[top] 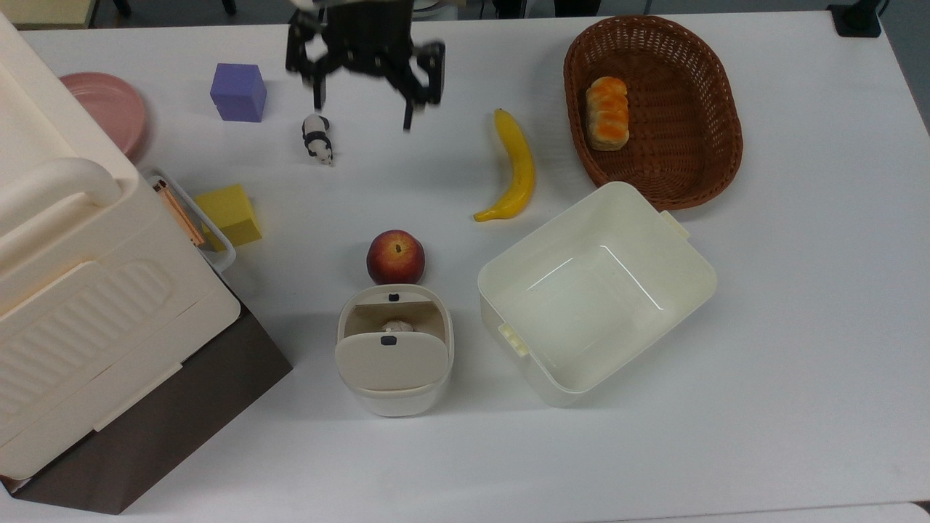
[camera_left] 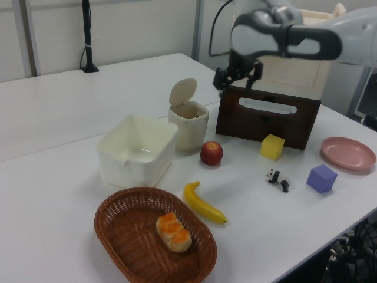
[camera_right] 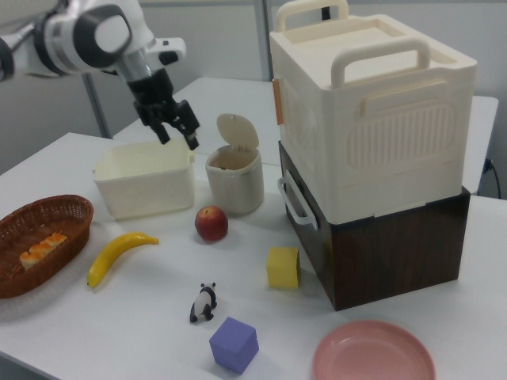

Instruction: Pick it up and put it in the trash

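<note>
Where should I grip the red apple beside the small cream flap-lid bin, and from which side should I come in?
Grip the red apple across its round middle, coming straight down from above. It sits upright, stem dimple up. Set the fingers to the top view's left and right: the small cream flap-lid bin stands close on its lower side in the top view, while those flanks look free. The gripper is open and raised.

Apple (top: 396, 256) close to bin (top: 363, 396), tub (top: 697, 290) beside.

The paper ball (top: 397, 326) is largely hidden by the trash (top: 394, 398) flap; the gripper (top: 363, 120) is blurred.
</note>
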Controlling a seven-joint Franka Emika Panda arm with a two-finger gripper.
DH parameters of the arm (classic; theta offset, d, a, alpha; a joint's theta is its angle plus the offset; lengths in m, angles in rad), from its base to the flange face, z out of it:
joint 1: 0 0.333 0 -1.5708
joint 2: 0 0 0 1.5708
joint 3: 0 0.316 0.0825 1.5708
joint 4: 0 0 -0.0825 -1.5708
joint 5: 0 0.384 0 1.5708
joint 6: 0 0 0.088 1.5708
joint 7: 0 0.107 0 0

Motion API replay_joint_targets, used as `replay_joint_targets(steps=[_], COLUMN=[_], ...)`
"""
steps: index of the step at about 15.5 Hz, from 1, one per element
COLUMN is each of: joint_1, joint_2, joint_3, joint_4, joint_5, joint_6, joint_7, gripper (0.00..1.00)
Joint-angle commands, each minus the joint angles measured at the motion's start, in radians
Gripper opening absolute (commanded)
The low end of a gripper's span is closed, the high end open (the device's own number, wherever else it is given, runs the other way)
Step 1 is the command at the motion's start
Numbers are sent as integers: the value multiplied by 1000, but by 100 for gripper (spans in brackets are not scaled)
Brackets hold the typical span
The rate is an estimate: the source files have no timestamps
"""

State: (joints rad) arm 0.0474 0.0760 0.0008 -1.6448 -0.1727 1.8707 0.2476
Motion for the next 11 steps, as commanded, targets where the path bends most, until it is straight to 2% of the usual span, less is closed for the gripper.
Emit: replay_joint_targets(steps=[1, 7, 11], joint_1=[8, 2, 0], joint_2=[-117, -130, -130], joint_3=[-36, -47, -62], joint_4=[-61, -59, -53], joint_5=[65, 140, 163], joint_6=[-126, -166, -186], joint_7=[1, -46, -117], gripper=[100, 100, 100])
